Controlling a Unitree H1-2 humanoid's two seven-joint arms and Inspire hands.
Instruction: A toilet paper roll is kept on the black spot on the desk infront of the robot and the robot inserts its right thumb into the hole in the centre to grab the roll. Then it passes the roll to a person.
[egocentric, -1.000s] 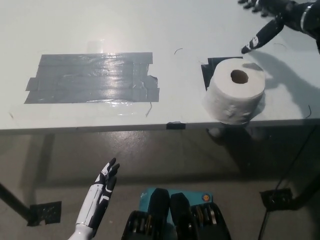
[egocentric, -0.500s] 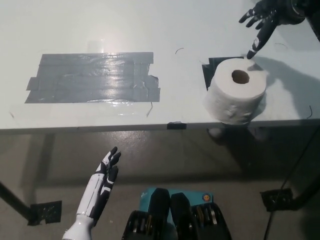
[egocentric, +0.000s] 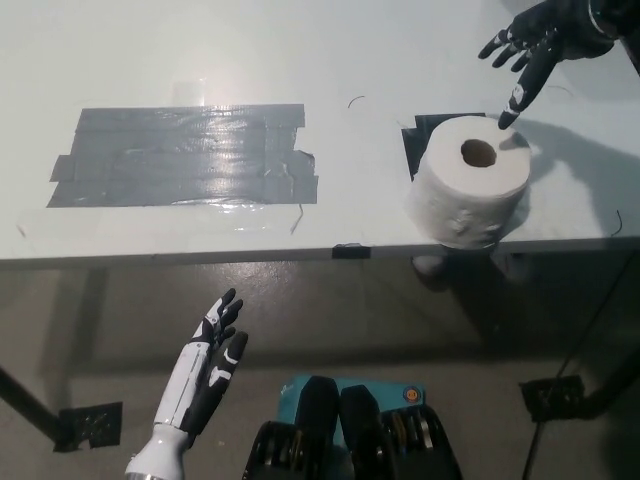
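Observation:
A white toilet paper roll (egocentric: 468, 195) stands upright on a black tape spot (egocentric: 419, 135) near the desk's front right edge, its dark centre hole facing up. My black right hand (egocentric: 532, 45) hovers open just behind and above the roll, fingers spread, one finger pointing down toward the roll's far rim without holding it. My white left hand (egocentric: 200, 375) rests open below the desk edge at the lower left.
A large patch of grey tape (egocentric: 190, 155) covers the left part of the white desk (egocentric: 350, 60). The desk's front edge (egocentric: 200, 257) runs across the middle of the view. Dark floor and black cables lie below.
My right hand has drawn in closer to the roll, its pointing finger now over the far rim. The left hand has risen slightly and spread.

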